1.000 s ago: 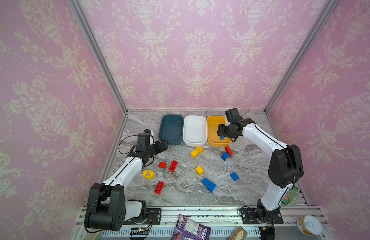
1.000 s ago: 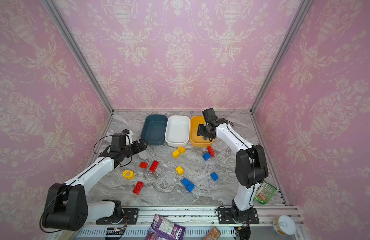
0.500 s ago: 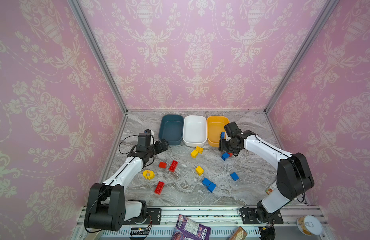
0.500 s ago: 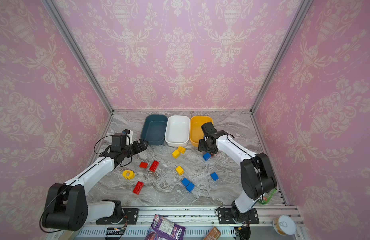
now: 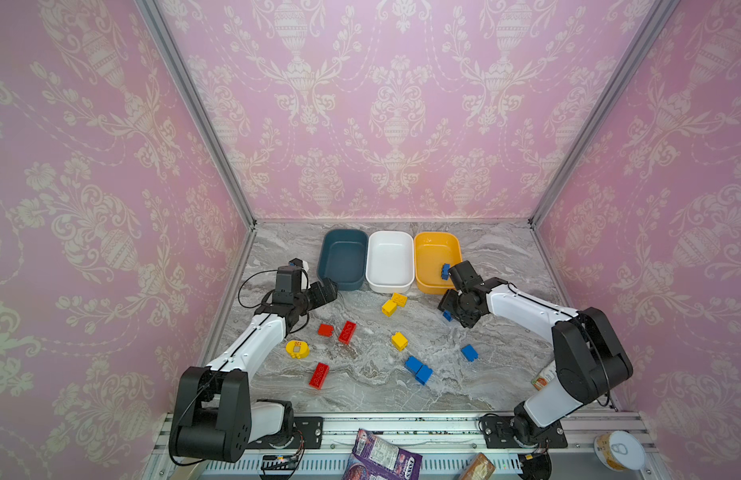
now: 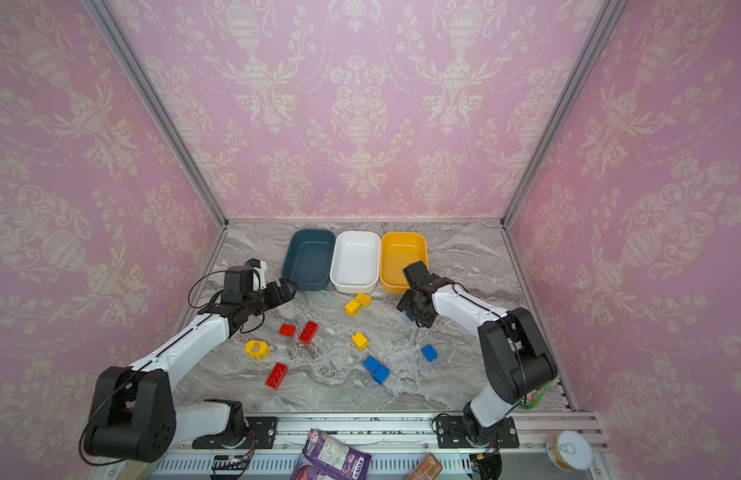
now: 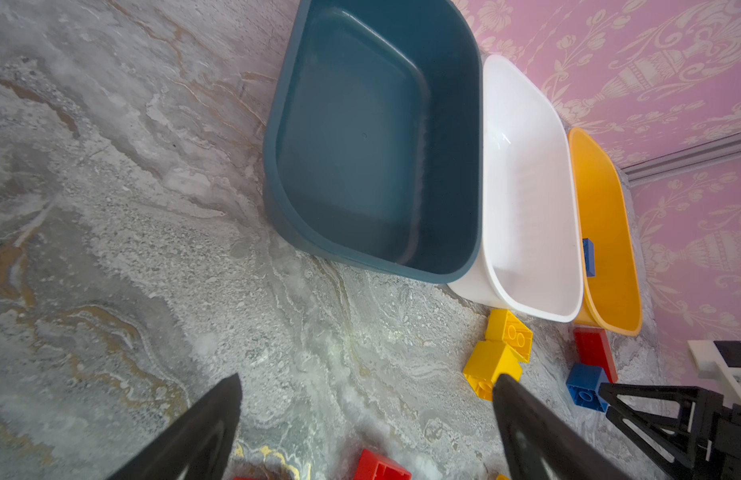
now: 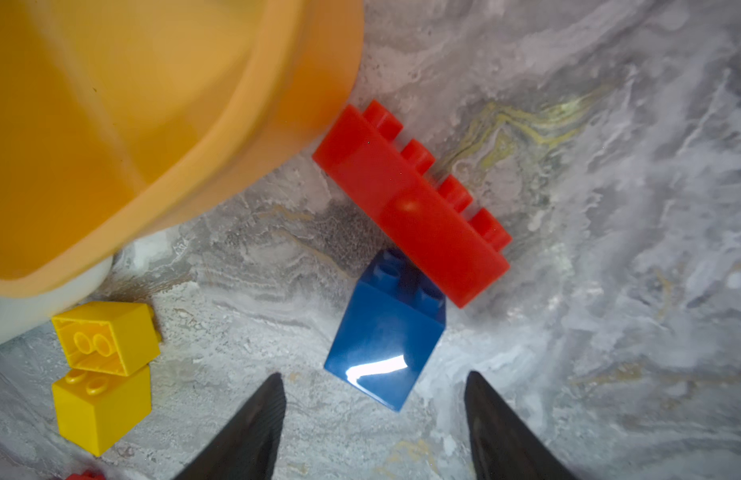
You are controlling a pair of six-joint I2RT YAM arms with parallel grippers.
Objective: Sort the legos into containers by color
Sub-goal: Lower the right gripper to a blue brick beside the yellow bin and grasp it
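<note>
Three containers stand in a row at the back: teal (image 5: 343, 259), white (image 5: 390, 262) and yellow-orange (image 5: 435, 257), which holds one blue lego (image 5: 444, 271). My right gripper (image 8: 373, 399) is open just in front of that tub, low over a blue brick (image 8: 385, 332) that touches a long red brick (image 8: 410, 203); nothing is between its fingers. My left gripper (image 7: 366, 390) is open and empty near the teal tub's front. Loose legos lie on the table: a yellow pair (image 5: 393, 303), red bricks (image 5: 347, 331), a blue pair (image 5: 418, 368) and a round yellow piece (image 5: 296, 349).
Snack packets (image 5: 381, 457) and a tin can (image 5: 618, 449) lie on the front rail outside the table. Another packet (image 5: 545, 374) is beside the right arm's base. Pink walls close in the back and both sides.
My right gripper has come back from over the yellow-orange tub and down to the table in front of it. The blue lego stays in that tub. The left arm has not moved.
</note>
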